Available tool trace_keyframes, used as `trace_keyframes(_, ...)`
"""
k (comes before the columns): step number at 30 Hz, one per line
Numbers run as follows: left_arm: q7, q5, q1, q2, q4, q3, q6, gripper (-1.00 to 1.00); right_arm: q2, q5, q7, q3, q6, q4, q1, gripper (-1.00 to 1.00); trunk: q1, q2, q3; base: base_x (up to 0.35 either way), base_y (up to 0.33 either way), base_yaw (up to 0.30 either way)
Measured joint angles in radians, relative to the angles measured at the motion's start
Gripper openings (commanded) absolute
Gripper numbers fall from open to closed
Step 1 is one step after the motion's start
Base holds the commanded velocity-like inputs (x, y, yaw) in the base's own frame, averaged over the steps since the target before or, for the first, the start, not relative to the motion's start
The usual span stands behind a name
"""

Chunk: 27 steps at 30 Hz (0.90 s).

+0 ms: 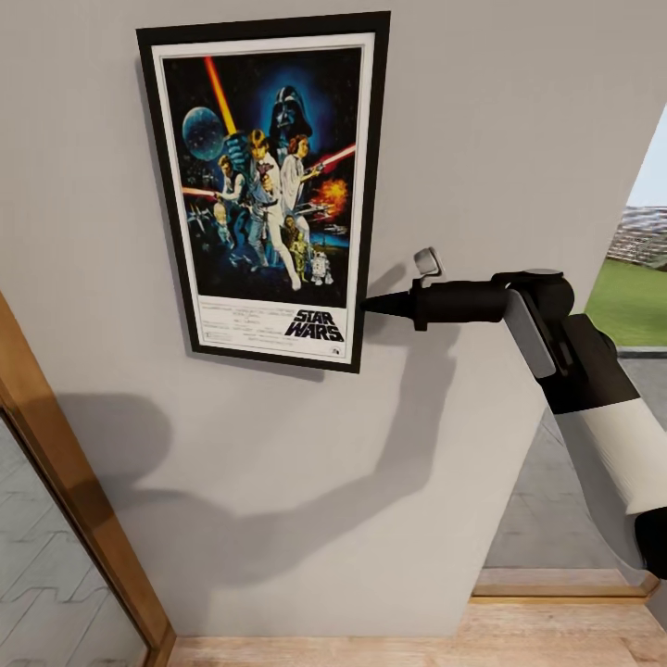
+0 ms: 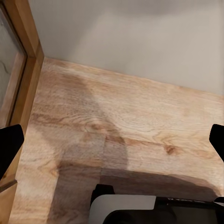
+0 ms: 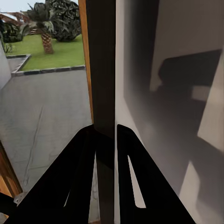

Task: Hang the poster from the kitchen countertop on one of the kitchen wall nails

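The Star Wars poster (image 1: 269,185) lies flat against the light grey wall (image 1: 519,130), slightly tilted, its top edge near the top of the head view. My right gripper (image 1: 371,302) reaches in from the right and is shut on the poster's lower right edge. In the right wrist view the black fingers (image 3: 79,163) pinch the dark frame edge (image 3: 102,70), seen edge-on. My left gripper (image 2: 112,140) hangs open over the wood floor (image 2: 130,112), holding nothing. No wall nail can be seen; the poster may cover it. The countertop is out of view.
A wooden door frame (image 1: 65,482) with a glass pane runs down the left of the wall. To the right the wall ends at an opening (image 1: 639,296) onto paving and grass. Wood floor (image 1: 417,639) lies below.
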Motion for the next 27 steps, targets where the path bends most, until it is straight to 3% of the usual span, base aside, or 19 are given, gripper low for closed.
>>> trace_keyframes(27, 0.000, 0.000, 0.000, 0.000, 0.000, 0.000, 0.000, 1.00, 0.000, 0.000, -0.001, 0.000, 0.000, 0.000, 0.000, -1.00, 0.000, 0.000, 0.000, 0.036, 0.000, 0.000)
